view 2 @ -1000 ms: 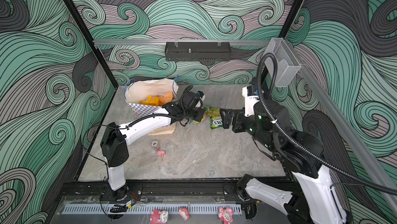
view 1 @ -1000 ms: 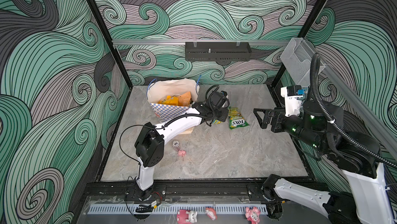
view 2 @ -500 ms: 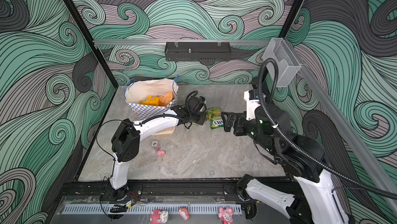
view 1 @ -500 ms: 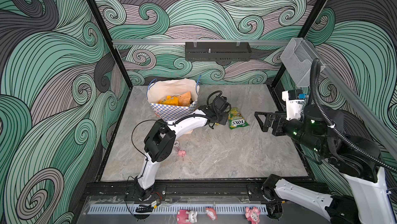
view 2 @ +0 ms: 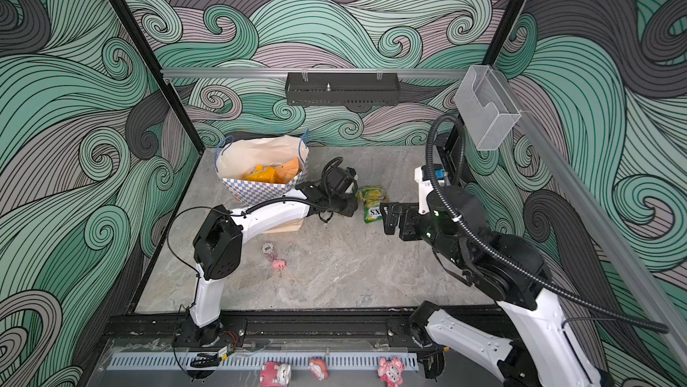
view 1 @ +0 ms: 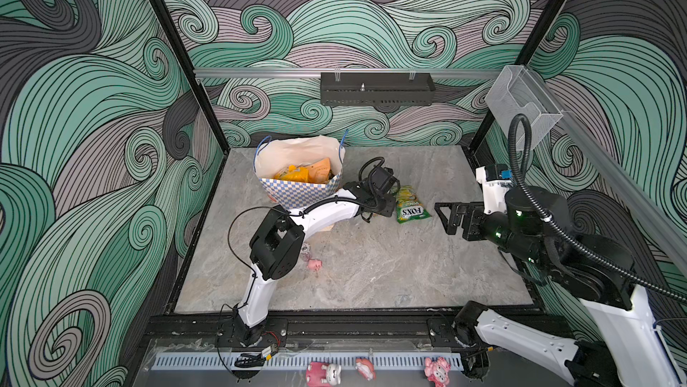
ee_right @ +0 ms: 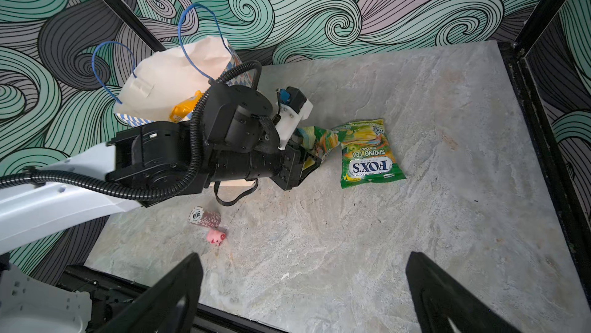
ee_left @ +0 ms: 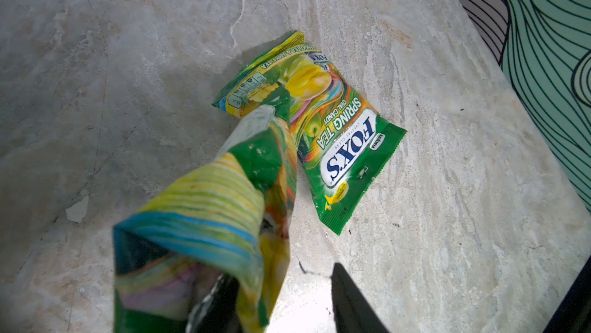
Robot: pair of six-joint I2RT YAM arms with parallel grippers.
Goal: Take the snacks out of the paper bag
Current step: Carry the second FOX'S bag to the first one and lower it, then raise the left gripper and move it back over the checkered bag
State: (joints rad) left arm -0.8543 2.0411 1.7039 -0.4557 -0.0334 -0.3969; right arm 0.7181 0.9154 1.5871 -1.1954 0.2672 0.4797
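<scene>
The cream paper bag (view 1: 297,195) (view 2: 256,190) (ee_right: 166,82) with a checkered band stands at the back left, with orange-yellow snacks (view 1: 301,173) inside. A green FOX'S candy bag (view 1: 410,206) (view 2: 371,205) (ee_left: 345,142) (ee_right: 367,155) lies flat on the table. My left gripper (view 1: 386,203) (ee_left: 281,278) sits low just beside it, open. A second green-yellow candy bag (ee_left: 224,206) (ee_right: 319,141) leans on one finger, its far end resting on the flat bag. My right gripper (view 1: 442,218) (view 2: 386,218) (ee_right: 303,256) hovers open and empty to the right.
A small roll with a white "500" cap (view 1: 305,251) (ee_right: 204,216) and a pink pig figurine (view 1: 315,264) (ee_right: 216,237) lie near the left arm's elbow. The paper bag's lower part shows under that arm. More pig figurines (view 1: 323,374) rest on the front rail.
My left gripper moved down beside the flat FOX'S bag, and its jaws went from shut on the second candy bag to open. The right arm also moved down.
</scene>
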